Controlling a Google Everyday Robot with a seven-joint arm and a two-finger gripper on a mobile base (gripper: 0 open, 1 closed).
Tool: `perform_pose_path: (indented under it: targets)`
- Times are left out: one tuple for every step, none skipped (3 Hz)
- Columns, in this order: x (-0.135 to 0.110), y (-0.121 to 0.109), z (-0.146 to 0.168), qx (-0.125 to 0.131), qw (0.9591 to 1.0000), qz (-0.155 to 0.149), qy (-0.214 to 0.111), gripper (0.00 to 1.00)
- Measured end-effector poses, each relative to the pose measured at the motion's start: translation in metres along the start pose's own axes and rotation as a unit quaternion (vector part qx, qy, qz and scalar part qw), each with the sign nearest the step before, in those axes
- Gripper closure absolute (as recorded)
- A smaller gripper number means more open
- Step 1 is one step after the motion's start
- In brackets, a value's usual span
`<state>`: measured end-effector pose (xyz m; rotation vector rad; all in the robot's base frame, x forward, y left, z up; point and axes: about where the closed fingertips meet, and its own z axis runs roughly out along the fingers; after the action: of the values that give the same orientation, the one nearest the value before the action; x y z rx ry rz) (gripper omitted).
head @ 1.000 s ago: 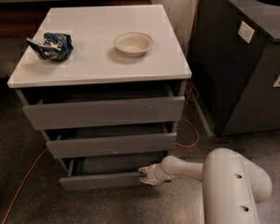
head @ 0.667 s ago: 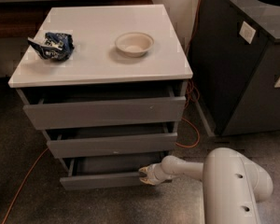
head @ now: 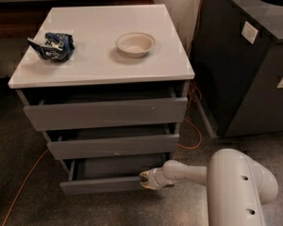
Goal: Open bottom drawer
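Note:
The bottom drawer [head: 104, 184] is the lowest, slimmest grey front of the cabinet, pulled partly out so its shallow grey tray [head: 118, 166] shows behind it. My gripper [head: 146, 179] is at the right end of that drawer front, at its top edge, with the white arm [head: 236, 182] reaching in from the lower right. The fingertips are up against the front.
The middle drawer [head: 113, 146] and top drawer [head: 106, 113] stand slightly open above. On the white top [head: 104, 55] lie a blue crumpled bag [head: 52, 45] and a white bowl [head: 135, 44]. A dark bin [head: 247, 55] stands right; an orange cable [head: 191, 138] runs on the floor.
The view has not shifted. The gripper stays at the right end of the bottom drawer front, which stands slightly further out than before.

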<state>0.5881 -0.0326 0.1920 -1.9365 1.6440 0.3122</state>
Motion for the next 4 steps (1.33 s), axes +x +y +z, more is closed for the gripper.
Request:
perform_pose_path:
  targets:
    - [-0.0019, 0.0062, 0.0014, -0.001, 1.0, 0.001, 0.0, 1.0]
    - [-0.0027, 0.0058, 0.0001, -0.001, 1.0, 0.001, 0.0, 1.0]
    - [-0.0047, 0.0093, 0.0004, -0.001, 1.0, 0.001, 0.0, 1.0]
    - [-0.0047, 0.0093, 0.0004, -0.001, 1.0, 0.001, 0.0, 1.0]
